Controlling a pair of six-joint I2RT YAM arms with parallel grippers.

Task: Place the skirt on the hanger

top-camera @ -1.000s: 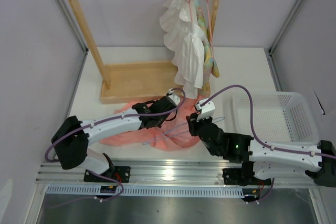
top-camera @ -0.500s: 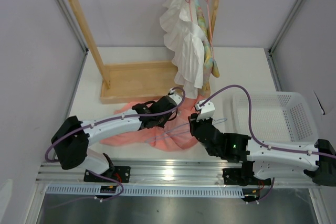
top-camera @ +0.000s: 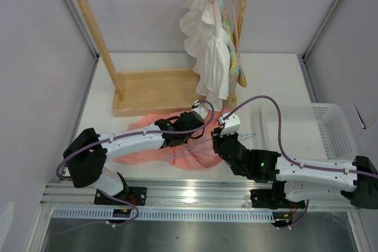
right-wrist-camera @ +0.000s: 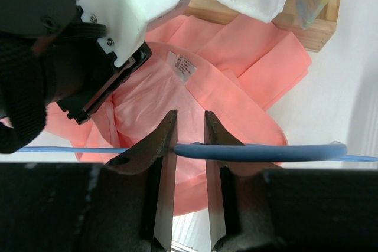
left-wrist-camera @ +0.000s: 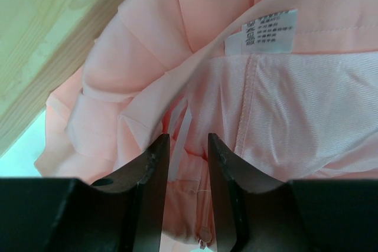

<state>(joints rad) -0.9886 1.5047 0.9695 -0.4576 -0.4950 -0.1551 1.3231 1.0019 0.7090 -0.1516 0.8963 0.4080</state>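
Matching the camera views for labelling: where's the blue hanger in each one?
Top external: the hanger is a faint thin wire at centre, lying over the skirt.
Left wrist: not in it.
Right wrist: blue bar across the middle, between the fingers of the right pincer.
Shared landmark: the skirt, in all three views.

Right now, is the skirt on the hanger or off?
Off. The skirt lies bunched on the table; the right hand pinches the hanger above it, with no fabric draped over it.
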